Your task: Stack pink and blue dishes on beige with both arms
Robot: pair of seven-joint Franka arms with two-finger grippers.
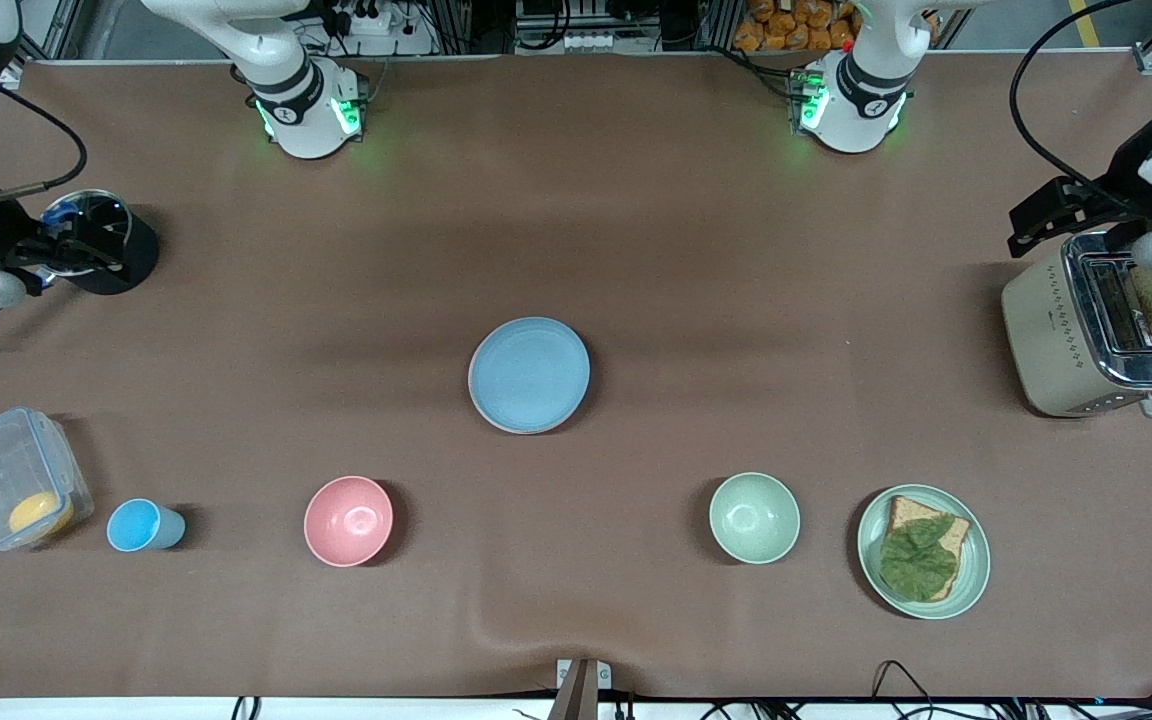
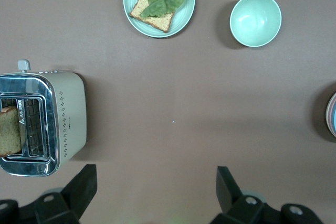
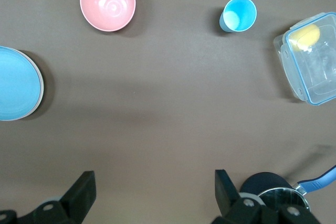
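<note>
Brown tabletop: blue plate (image 1: 529, 374) is sitting at centre atop the stack, pink edge peeking out. Left gripper (image 2: 155, 190) and right gripper (image 3: 153, 192), both released, are hovering at 3 and 9 o'clock, roughly equidistant.

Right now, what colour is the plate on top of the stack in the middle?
Light blue plate; the front view shows it best.

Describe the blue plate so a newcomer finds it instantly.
On the brown table, look at the middle. The blue plate lies there, topping a stack with a pale rim beneath. It is flat, unlike the pink bowl and green bowl nearer the camera.
</note>
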